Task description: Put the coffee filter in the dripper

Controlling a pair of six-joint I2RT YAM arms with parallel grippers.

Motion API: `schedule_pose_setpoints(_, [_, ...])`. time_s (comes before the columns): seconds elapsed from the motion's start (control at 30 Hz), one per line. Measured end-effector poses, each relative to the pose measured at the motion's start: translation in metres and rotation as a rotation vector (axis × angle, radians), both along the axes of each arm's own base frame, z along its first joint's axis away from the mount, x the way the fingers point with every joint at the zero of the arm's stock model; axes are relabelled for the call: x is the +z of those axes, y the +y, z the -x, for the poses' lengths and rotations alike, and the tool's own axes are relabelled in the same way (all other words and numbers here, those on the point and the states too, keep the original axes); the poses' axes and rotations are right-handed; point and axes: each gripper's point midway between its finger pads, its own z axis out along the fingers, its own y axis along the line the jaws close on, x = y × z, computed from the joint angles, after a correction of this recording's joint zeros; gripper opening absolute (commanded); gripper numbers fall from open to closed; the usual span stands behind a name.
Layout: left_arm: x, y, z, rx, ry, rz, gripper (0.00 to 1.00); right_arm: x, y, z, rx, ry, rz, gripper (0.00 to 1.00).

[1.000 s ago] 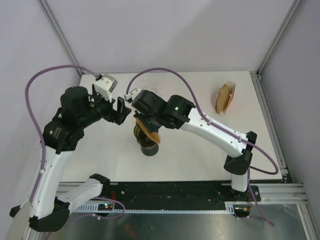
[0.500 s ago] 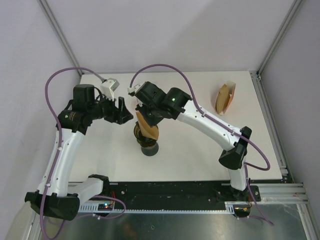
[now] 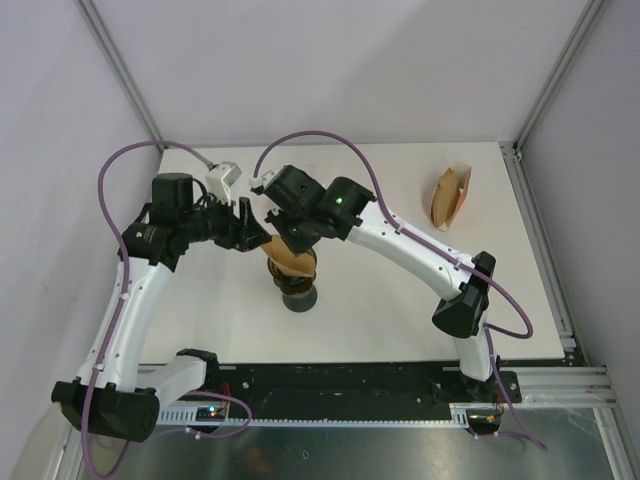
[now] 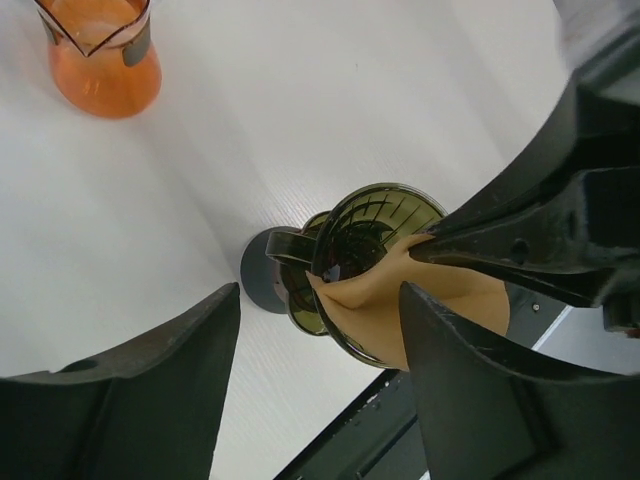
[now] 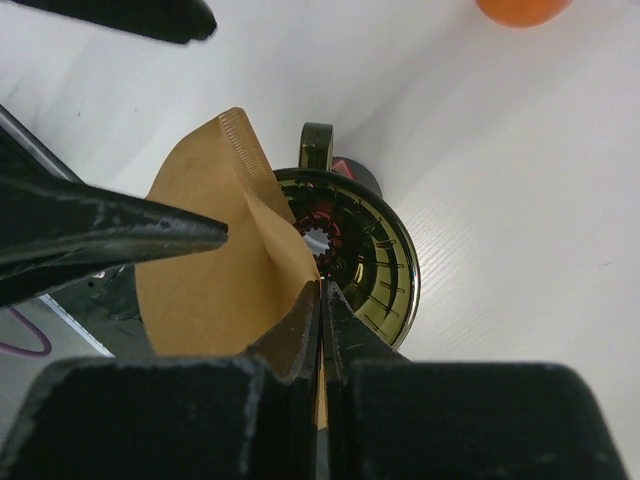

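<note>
Lowered since, the coffee filter (image 5: 210, 270) pinched in right end effector (image 5: 320, 300) half-hides dripper (image 5: 388, 272); left end effector (image 4: 318, 325) gapes wide.

The top external camera looks steeply down from above and behind the arm bases, far enough to hold the whole table (image 3: 400, 320). Each wrist camera sits close, sighting along its own jaws; both share the dripper (image 4: 375, 215) and coffee filter (image 5: 205, 280) at or just beyond the jaw tips
</note>
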Motion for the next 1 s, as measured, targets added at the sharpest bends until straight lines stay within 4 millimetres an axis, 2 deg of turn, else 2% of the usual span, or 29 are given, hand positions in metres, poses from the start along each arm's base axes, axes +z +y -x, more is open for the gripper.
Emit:
schedule_pose_setpoints(0.23, [-0.021,0.001,0.005,-0.002,0.049,-0.012,0.40,0.002,0.001,-0.002,-0.003,-0.009,-0.006,0.00])
schedule_pose_setpoints(0.4, [-0.022,0.001,0.005,-0.005,0.046,-0.014,0.36,0.002,-0.001,-0.005,-0.016,-0.024,0.003,0.00])
schedule_pose_setpoints(0.6, [-0.022,0.000,0.005,-0.016,0.039,-0.020,0.24,0.002,-0.005,-0.012,-0.043,-0.052,0.016,0.02])
schedule_pose_setpoints(0.73, [-0.022,-0.001,0.006,-0.026,0.035,-0.024,0.21,0.004,-0.004,-0.015,-0.050,-0.063,0.013,0.04])
schedule_pose_setpoints(0.87, [-0.022,-0.001,0.007,-0.028,0.028,-0.031,0.13,0.003,-0.004,-0.017,-0.058,-0.074,0.014,0.17])
schedule_pose_setpoints(1.0, [-0.021,-0.004,0.008,-0.036,0.018,-0.042,0.08,0.002,-0.005,-0.018,-0.055,-0.081,0.019,0.37])
